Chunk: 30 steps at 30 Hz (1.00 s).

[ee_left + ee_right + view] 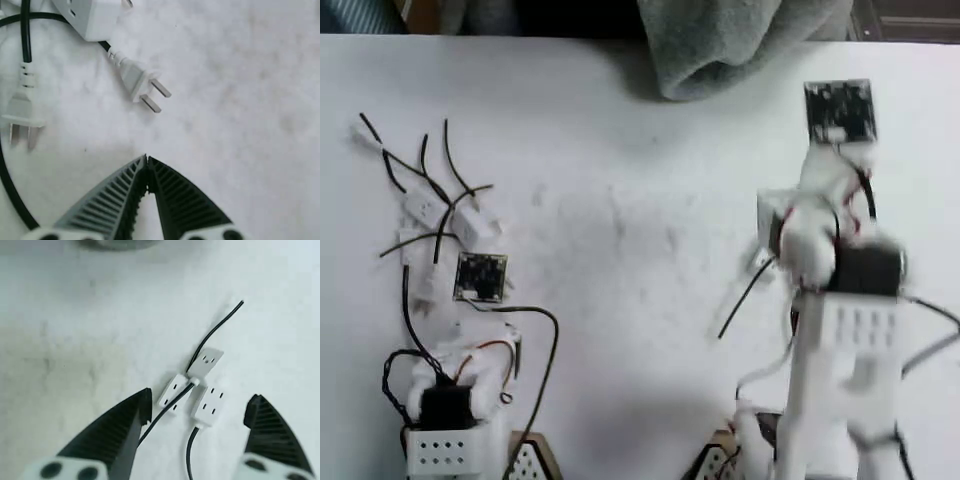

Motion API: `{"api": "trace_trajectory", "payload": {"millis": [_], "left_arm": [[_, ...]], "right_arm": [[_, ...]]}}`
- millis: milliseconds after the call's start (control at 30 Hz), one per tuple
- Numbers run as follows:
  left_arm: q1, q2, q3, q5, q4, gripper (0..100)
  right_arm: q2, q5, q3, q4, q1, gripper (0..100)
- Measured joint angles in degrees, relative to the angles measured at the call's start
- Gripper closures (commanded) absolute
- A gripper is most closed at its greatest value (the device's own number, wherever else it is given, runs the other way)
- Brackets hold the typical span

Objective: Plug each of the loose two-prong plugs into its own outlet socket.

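Left pincer [147, 162] is pressed together and empty, its tips low over the white tabletop [250, 100]. Near them lies a loose two-prong plug [142, 87], with a second plug [22, 112] and a white socket block [95, 17] close by. Right pincer [200, 399] is spread wide above three outlet sockets [172, 392] lying close together on black cords [215, 327]. From the high view, the plugs lie at the left of the frame and those sockets at the right by the right arm [840, 330], well apart. A grey cloth [740, 45] sits at the upper edge.
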Motion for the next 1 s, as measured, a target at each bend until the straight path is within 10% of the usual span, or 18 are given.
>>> {"api": "trace_trajectory", "payload": {"millis": [1000], "left_arm": [[0.0, 0.0, 0.0, 0.0, 0.0, 98]], "right_arm": [[49.6, -7.7, -5.6, -22.4, 9.6, 77.1]]}}
